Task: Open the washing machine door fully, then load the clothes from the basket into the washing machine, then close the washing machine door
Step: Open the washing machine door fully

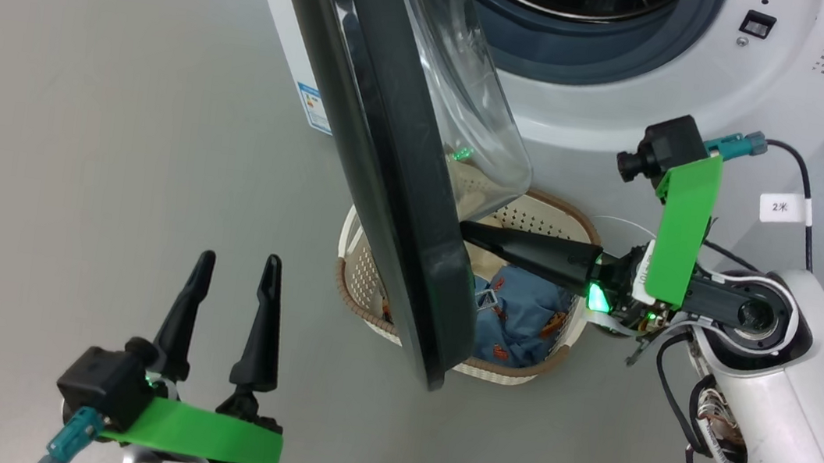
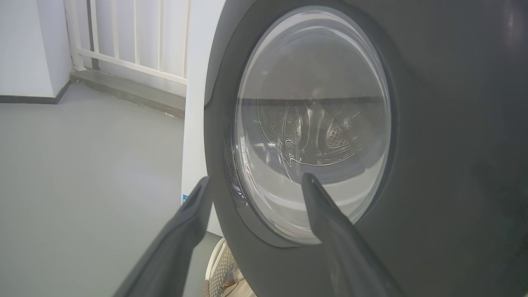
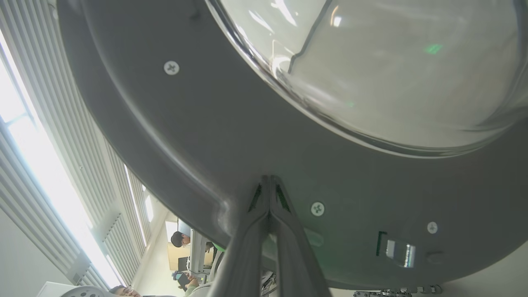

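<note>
While shut right fingers [image 1: 489, 239] touch door [image 1: 384, 204], left fingers [image 1: 271, 281] wide, empty, cable tag [image 1: 780, 207] "2米"

Basket [image 1: 539, 220] partly behind door [image 1: 399, 206]

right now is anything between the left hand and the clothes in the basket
Yes. The half-open washing machine door hangs over the basket, between the open left hand and the clothes; the shut right hand touches its inner face.

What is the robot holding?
Nothing. The right end effector is shut, tips against the inner side of the washing machine door; the left end effector is open and empty.
</note>
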Controlling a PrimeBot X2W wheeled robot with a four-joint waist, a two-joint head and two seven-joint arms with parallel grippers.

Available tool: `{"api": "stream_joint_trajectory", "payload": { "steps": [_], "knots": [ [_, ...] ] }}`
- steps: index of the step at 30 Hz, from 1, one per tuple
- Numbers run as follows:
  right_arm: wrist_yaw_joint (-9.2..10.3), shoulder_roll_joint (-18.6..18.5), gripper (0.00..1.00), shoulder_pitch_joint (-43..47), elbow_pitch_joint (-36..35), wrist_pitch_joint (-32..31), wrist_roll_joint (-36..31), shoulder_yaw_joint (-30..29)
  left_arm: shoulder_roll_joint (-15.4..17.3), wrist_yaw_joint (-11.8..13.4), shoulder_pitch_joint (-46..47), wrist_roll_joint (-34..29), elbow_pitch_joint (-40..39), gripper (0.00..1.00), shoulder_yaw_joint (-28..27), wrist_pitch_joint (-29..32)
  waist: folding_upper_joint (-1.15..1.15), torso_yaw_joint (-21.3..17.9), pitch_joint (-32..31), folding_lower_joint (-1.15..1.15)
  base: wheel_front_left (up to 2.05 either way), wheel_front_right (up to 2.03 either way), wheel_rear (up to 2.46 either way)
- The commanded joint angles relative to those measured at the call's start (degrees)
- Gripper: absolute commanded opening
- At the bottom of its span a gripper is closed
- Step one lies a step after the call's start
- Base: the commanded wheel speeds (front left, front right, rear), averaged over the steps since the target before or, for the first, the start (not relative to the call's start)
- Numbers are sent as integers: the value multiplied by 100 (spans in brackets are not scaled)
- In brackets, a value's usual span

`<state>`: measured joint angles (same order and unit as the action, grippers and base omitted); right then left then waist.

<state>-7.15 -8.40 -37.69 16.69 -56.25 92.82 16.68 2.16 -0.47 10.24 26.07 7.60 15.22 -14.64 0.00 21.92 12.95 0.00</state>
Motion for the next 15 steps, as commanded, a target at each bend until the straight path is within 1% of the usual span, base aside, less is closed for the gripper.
{"api": "stream_joint_trajectory", "payload": {
  "steps": [1, 5, 9, 11, 12, 13, 14, 15],
  "knots": [
    [-34, 180, 0, 137, -198, -47, 19, 82, 72, -8, 17, -73, -99, 100, -172, -36, 0, 2, -27, 0, 0, 0, 0],
    [-34, 200, 0, 189, -195, 20, -13, 8, 72, -26, 23, -125, -71, 100, -171, -36, 0, -36, -84, 0, 0, 0, 0],
    [-34, 184, 0, 283, -209, 162, -86, -129, 72, -59, 2, -167, -11, 100, -223, -36, 0, -172, -185, 0, 0, 0, 0],
    [-34, 160, 36, 337, -220, 252, -128, -203, 72, -88, 5, -167, 12, 100, -252, -36, 0, -244, -214, 0, 0, 0, 0],
    [-34, 147, 46, 368, -231, 288, -140, -240, 72, -100, 9, -171, 26, 100, -271, -36, 0, -280, -228, 0, 0, 0, 0],
    [-34, 130, 50, 402, -247, 329, -155, -279, 72, -113, 14, -181, 43, 100, -293, -36, 0, -320, -247, 0, 0, 0, 0],
    [-34, 113, 72, 440, -262, 396, -183, -327, 72, -128, 20, -184, 59, 100, -319, -36, 0, -362, -263, 0, 0, 0, 0],
    [-34, 97, 100, 480, -266, 483, -216, -381, 72, -144, 25, -187, 78, 100, -346, -36, 0, -403, -283, 0, 0, 0, 0]
  ]
}}
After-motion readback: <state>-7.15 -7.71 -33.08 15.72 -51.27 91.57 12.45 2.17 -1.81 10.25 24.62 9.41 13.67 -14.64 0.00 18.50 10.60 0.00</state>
